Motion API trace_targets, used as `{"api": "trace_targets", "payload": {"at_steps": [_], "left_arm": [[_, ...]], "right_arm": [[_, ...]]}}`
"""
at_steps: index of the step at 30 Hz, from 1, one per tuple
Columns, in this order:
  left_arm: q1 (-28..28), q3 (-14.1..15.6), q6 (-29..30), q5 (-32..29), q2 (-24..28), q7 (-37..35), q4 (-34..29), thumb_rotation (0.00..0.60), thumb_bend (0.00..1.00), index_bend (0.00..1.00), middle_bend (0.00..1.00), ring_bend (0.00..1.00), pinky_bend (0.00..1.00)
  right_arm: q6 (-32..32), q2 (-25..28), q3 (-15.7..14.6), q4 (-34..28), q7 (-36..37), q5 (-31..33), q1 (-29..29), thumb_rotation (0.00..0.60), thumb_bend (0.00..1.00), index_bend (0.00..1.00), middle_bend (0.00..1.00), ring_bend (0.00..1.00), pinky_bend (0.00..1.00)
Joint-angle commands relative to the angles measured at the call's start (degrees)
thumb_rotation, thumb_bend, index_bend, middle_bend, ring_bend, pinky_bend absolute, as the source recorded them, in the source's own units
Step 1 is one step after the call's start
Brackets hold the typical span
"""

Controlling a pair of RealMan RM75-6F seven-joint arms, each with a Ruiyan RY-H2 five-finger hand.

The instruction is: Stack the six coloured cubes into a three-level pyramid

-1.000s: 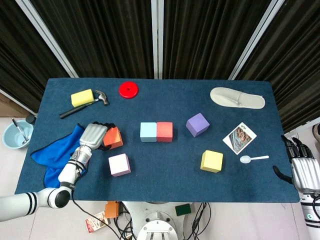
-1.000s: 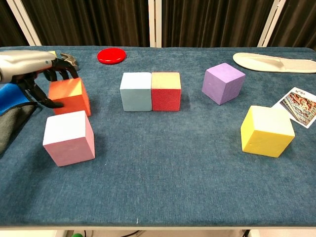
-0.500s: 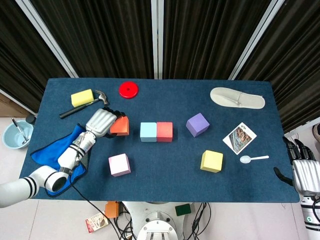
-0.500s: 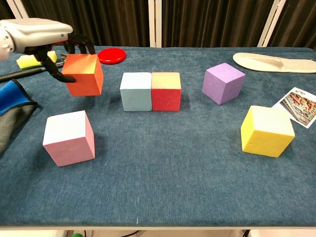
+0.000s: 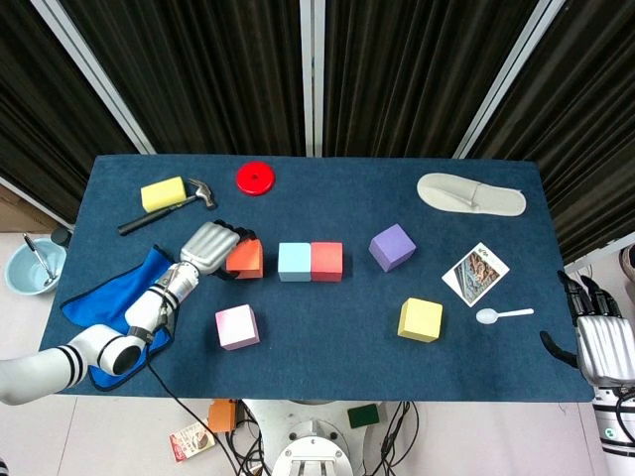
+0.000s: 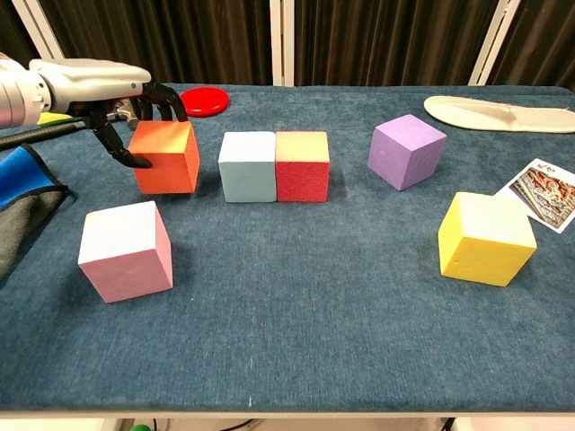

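Observation:
My left hand [image 5: 210,247] [image 6: 108,94] grips the orange cube [image 5: 245,259] [image 6: 166,156], which sits low just left of the light blue cube [image 5: 295,261] [image 6: 247,166]. The light blue cube touches the red cube [image 5: 326,261] [image 6: 302,165] in a row at the table's middle. A pink cube [image 5: 237,326] [image 6: 124,250] lies nearer the front left. The purple cube [image 5: 392,246] [image 6: 406,151] and yellow cube [image 5: 421,319] [image 6: 486,238] stand apart on the right. My right hand [image 5: 602,337] hangs off the table's right edge, fingers apart, holding nothing.
A blue cloth [image 5: 111,307] lies under my left forearm. A hammer [image 5: 169,207], yellow sponge [image 5: 163,192] and red disc [image 5: 255,178] sit at the back left. A slipper [image 5: 470,194], picture card [image 5: 474,273] and white spoon [image 5: 502,315] are on the right.
My left hand lifted the orange cube from near the pink cube, carried it back and rightward, then lowered it beside the light blue cube. The right hand stayed put.

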Motion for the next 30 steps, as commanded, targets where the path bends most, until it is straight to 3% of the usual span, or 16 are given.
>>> {"api": "trace_targets", "payload": {"at_steps": [1, 30], "left_arm": [[-0.15, -0.22, -0.07, -0.8, 0.07, 0.51, -0.92, 0.593, 0.21, 0.32, 0.35, 0.36, 0.29], [-2.73, -0.22, -0.99, -4.89, -3.51, 4.15, 1.15, 0.595, 0.21, 0.31, 0.35, 0.36, 0.29]], "right_arm": [[-0.09, 0.0, -0.05, 0.09, 0.08, 0.11, -0.06, 0.6, 0.21, 0.05, 0.15, 0.08, 0.19], [-1.36, -0.76, 0.31, 2.14, 2.19, 0.94, 0.36, 0.6, 0.21, 0.05, 0.15, 0.08, 0.19]]}}
